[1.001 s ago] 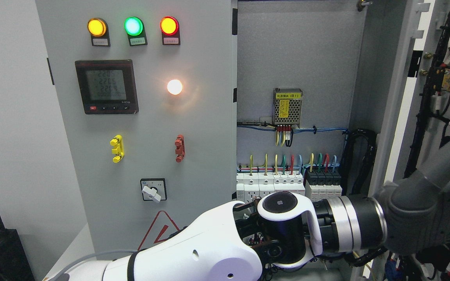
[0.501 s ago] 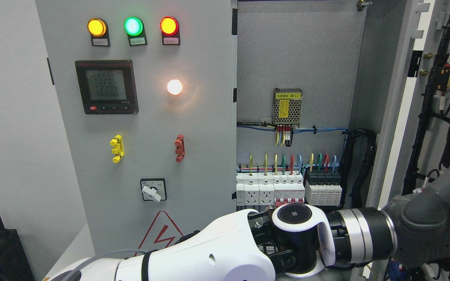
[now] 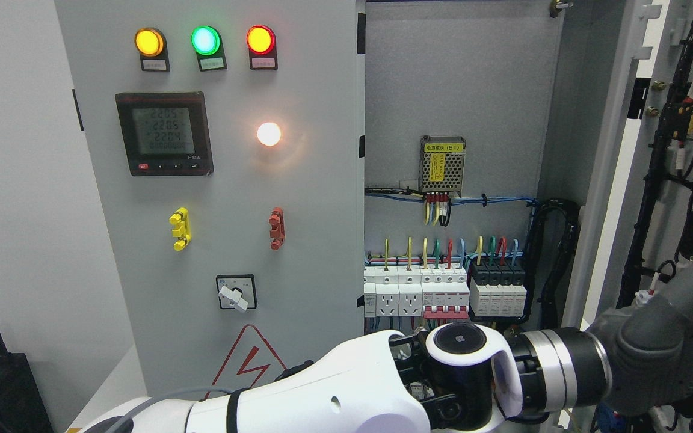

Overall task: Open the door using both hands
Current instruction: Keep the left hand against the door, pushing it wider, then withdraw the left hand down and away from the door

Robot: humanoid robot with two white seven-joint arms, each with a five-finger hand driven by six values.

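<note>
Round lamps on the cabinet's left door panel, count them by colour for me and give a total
Amber lamp: 1
Green lamp: 1
Red lamp: 1
White lamp: 1
Total: 4 lamps, all lit

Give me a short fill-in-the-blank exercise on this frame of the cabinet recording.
1. Of the three lamps on top, the middle lamp glows ____.
2. The left arm reaches across toward the picture's ____.
3. The cabinet door at right stands ____.
4. The warning triangle holds a red ____.

Missing: green; right; open; lightning bolt
</note>
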